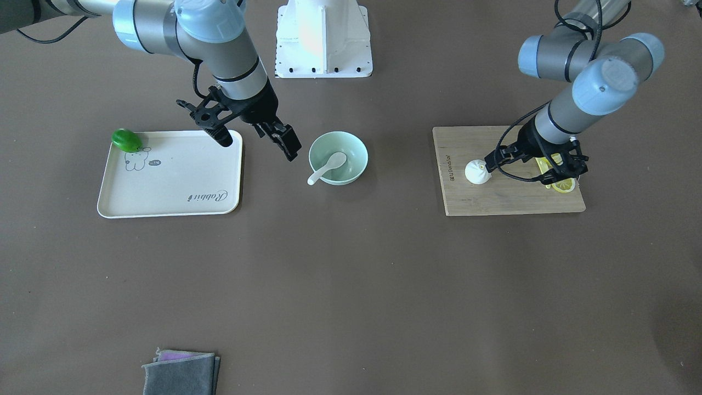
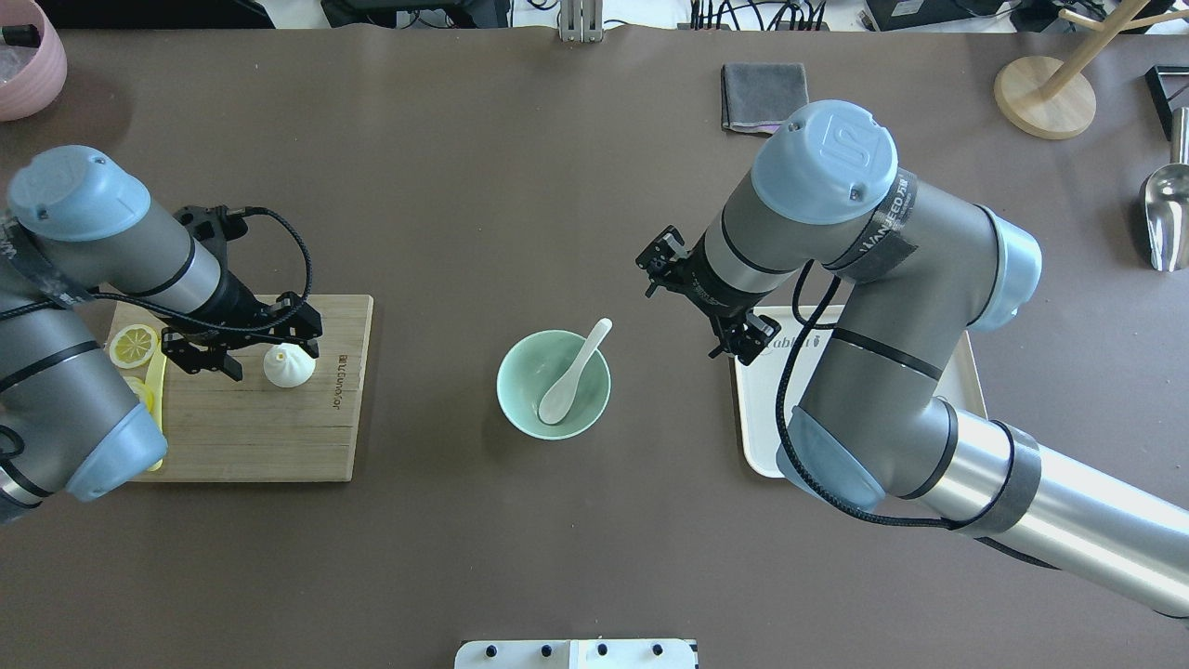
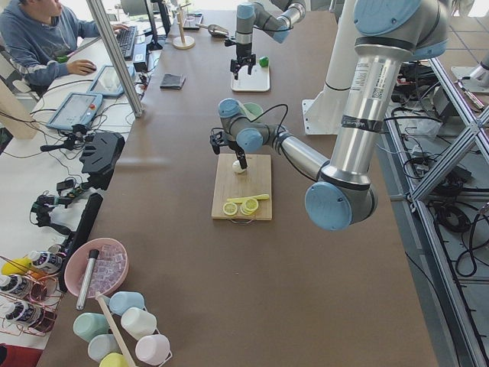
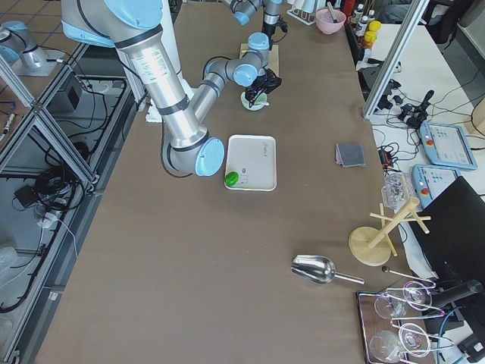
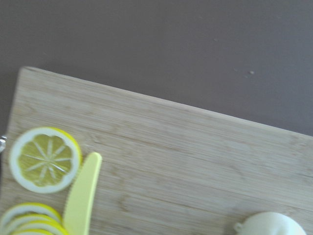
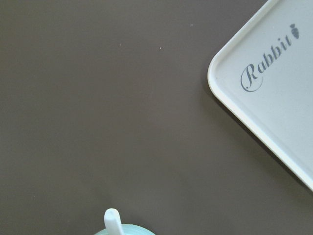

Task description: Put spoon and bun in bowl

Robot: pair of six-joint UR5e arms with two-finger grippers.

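Note:
The white spoon (image 1: 329, 166) lies in the mint-green bowl (image 1: 356, 148) at the table's middle, its handle over the rim; both also show in the overhead view, spoon (image 2: 571, 376) and bowl (image 2: 520, 358). The white pleated bun (image 1: 477, 171) sits on the wooden board (image 1: 493, 200). My left gripper (image 1: 532, 167) is open and hangs low over the board, one finger right beside the bun (image 2: 288, 365). My right gripper (image 1: 256, 141) is open and empty, above the table between the bowl and the tray. The left wrist view shows the bun's top (image 5: 266, 223).
A cream tray (image 1: 164, 192) with a green fruit (image 1: 126, 140) on its corner lies beside the right arm. Lemon slices (image 5: 45, 159) and a yellow-green knife (image 5: 83, 196) lie on the board. A grey cloth (image 1: 181, 373) lies at the operators' edge.

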